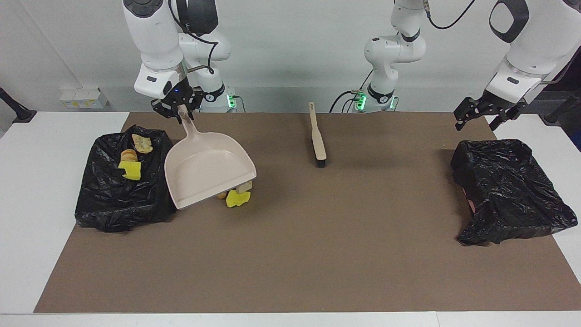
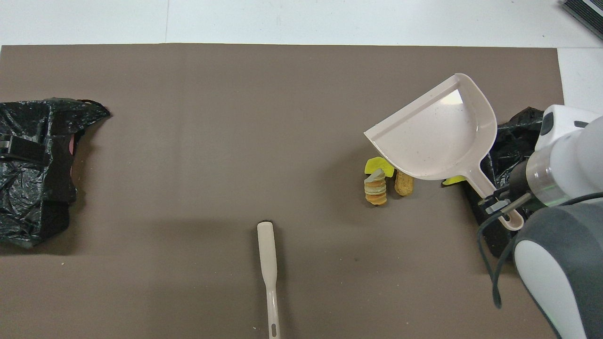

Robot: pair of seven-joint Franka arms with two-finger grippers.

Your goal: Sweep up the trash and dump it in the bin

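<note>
Facing view: the right gripper (image 1: 180, 110) pinches the handle of a beige dustpan (image 1: 206, 168) and holds it raised and tilted, its open lip over a small group of scraps on the brown mat (image 1: 290, 254). A yellow sponge piece (image 1: 238, 198) and a pale chunk (image 1: 245, 186) show under the lip; a tan bit beside them is mostly hidden by the pan. Just beside the pan, toward the right arm's end of the table, sits a bin lined with a black bag (image 1: 119, 190). On the bag lie three scraps: a yellow sponge piece (image 1: 130, 170), a tan bread-like chunk (image 1: 129, 155) and a pale crumpled chunk (image 1: 142, 143). A beige brush (image 1: 317, 136) with dark bristles lies on the mat between the two arms' bases. The left gripper (image 1: 482, 119) hangs in the air with its fingers spread, holding nothing, over the table edge near a second black-bagged bin (image 1: 508, 190); that arm waits.

Overhead view: the dustpan (image 2: 440, 136) covers part of the scraps; a yellow piece (image 2: 375, 165), a layered chunk (image 2: 375, 189) and a tan chunk (image 2: 403, 183) lie on the mat (image 2: 212, 141) beside its lip. The brush handle (image 2: 268, 273) points toward the robots. No writing can be read in either view.
</note>
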